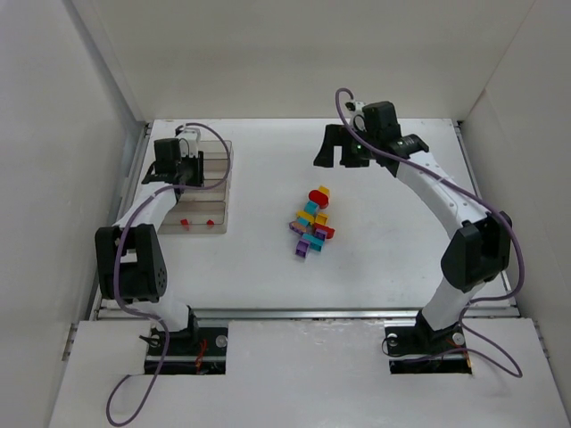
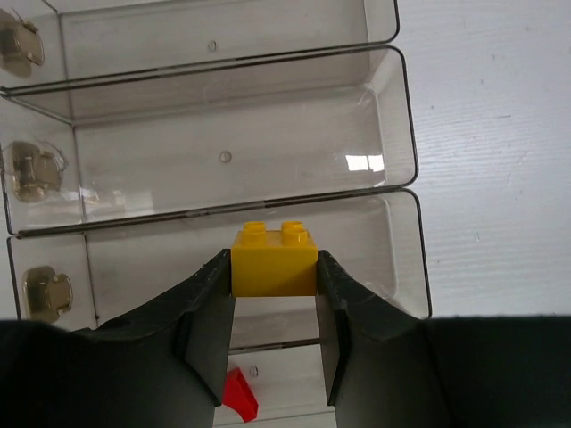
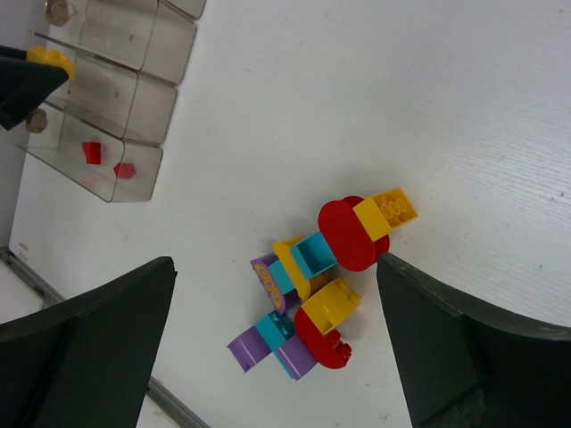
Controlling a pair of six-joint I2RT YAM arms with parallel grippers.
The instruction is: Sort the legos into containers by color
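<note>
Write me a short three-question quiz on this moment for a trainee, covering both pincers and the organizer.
1. True or false: the right pincer is shut on a purple brick.
2. What colour is the brick held by the left pincer? A red, B yellow, C teal.
3. How many red bricks lie in the organizer?
Key: 1 false, it stands open and holds nothing. 2 B. 3 two, both in the same end compartment.
</note>
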